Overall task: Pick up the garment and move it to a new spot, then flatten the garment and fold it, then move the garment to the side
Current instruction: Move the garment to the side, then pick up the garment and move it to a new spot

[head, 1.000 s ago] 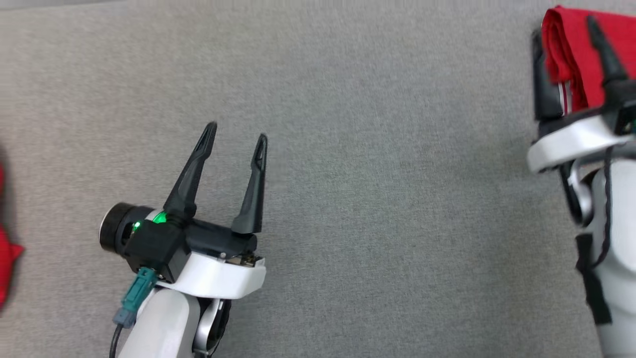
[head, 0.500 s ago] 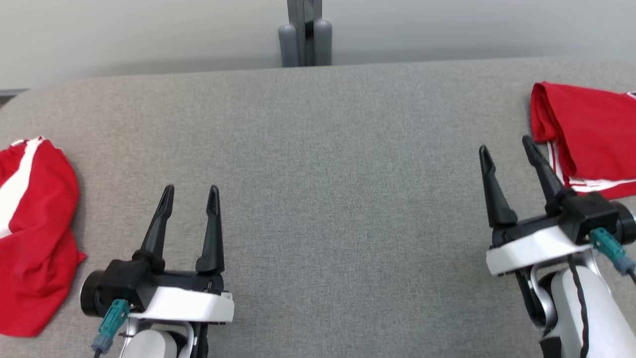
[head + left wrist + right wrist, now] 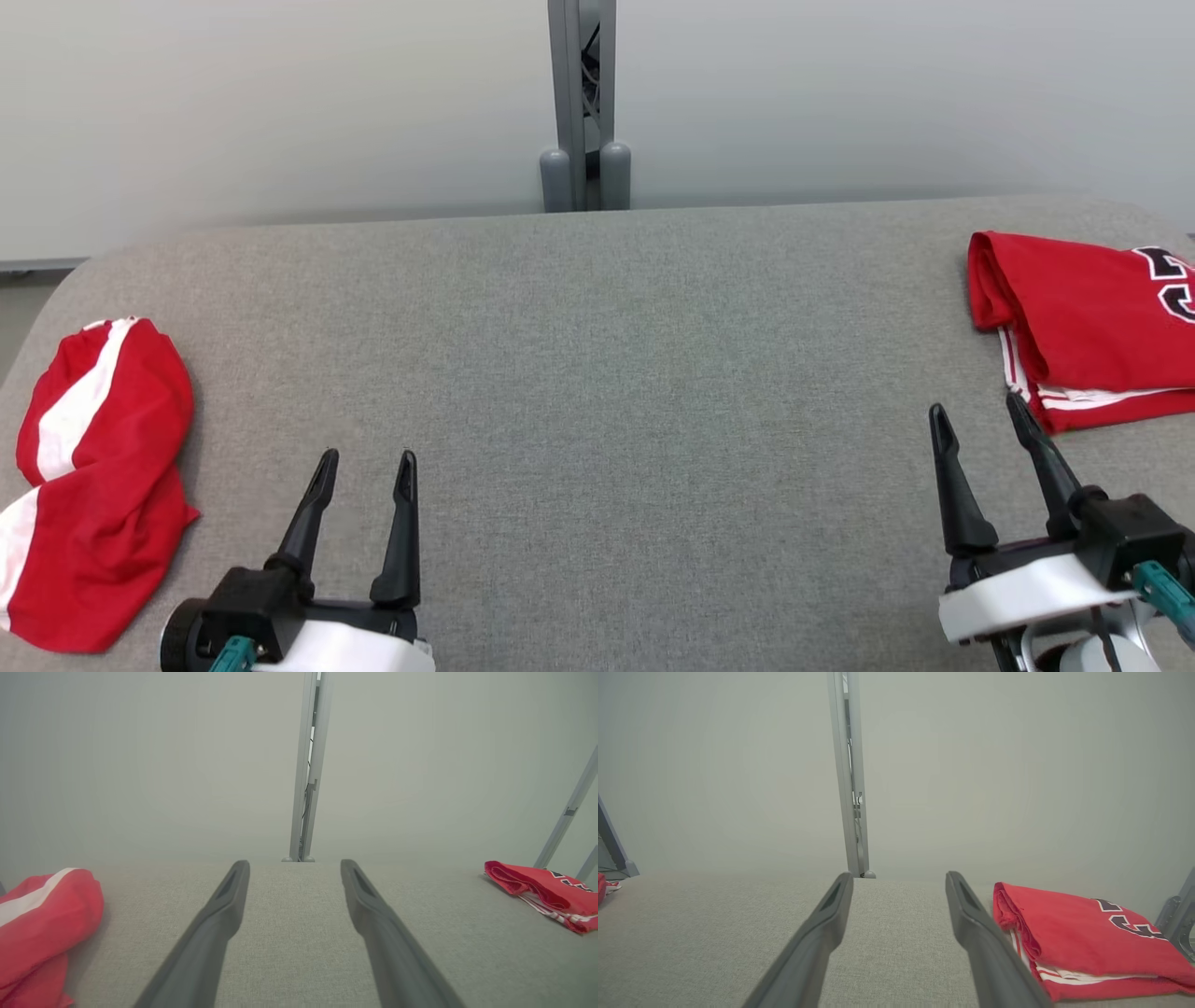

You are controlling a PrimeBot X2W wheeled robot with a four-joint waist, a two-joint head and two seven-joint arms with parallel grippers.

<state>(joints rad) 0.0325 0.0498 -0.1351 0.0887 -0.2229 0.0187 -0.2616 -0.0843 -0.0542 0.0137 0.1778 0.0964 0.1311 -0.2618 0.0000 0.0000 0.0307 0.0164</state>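
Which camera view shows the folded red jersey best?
The right wrist view: the jersey lies close and large, folds and number visible. The head view cuts it at the edge; the left wrist view shows it small and far.

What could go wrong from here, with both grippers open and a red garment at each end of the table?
1. The right gripper sits close beside the folded jersey; a sideways sweep could undo the fold.
2. The crumpled garment lies near the left edge of the table; a shallow pinch by the left gripper might drag it off.
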